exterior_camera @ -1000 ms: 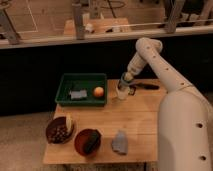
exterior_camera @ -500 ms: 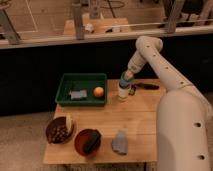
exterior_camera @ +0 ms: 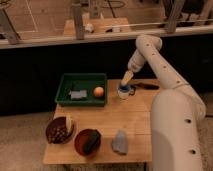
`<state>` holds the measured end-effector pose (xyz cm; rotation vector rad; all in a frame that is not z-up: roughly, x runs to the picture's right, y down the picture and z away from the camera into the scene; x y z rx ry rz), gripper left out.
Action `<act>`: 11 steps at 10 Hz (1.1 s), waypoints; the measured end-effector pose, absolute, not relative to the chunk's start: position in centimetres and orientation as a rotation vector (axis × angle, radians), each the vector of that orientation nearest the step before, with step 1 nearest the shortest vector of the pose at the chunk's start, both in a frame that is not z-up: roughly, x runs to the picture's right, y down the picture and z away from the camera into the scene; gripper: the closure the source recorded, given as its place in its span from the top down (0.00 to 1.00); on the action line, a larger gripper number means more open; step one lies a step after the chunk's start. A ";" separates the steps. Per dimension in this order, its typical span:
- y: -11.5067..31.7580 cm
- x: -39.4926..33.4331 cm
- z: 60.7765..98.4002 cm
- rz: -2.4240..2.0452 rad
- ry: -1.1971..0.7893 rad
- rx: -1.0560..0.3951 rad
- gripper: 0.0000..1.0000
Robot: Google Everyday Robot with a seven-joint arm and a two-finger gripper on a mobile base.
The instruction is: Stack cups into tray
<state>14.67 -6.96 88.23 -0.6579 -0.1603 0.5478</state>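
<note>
The dark green tray [exterior_camera: 65,86] sits at the back left of the wooden table, holding an orange ball [exterior_camera: 99,91] and a small grey item [exterior_camera: 77,94]. A light blue cup [exterior_camera: 123,89] stands just right of the tray, apparently nested in a wider white cup [exterior_camera: 123,95]. The steel cup is not visible as a separate thing. My gripper [exterior_camera: 127,78] hangs from the white arm directly over the blue cup, its tip at the cup's rim.
Two dark red-brown bowls stand at the front left: one with food [exterior_camera: 59,130] and one holding a dark item [exterior_camera: 88,141]. A grey-blue lump [exterior_camera: 120,142] lies at the front. A dark tool [exterior_camera: 147,86] lies at the back right. The robot's white body [exterior_camera: 175,130] fills the right side.
The gripper has stayed over the cups beside the tray and has shifted only slightly. The blue cup's rim shows more clearly below it now.
</note>
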 end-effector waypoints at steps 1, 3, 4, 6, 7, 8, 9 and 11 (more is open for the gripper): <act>-6.9 14.9 88.2 0.543 -0.160 -0.657 0.80; -6.8 15.3 87.4 0.504 -0.189 -0.646 0.80; -6.4 15.3 86.9 0.464 -0.214 -0.636 0.80; -4.8 14.8 86.2 0.377 -0.262 -0.626 0.80; -4.1 14.0 86.5 0.339 -0.276 -0.624 0.80; -3.7 13.1 86.9 0.305 -0.287 -0.622 0.80; -3.4 12.8 87.4 0.285 -0.289 -0.619 0.80; -3.0 12.7 88.4 0.264 -0.281 -0.609 0.80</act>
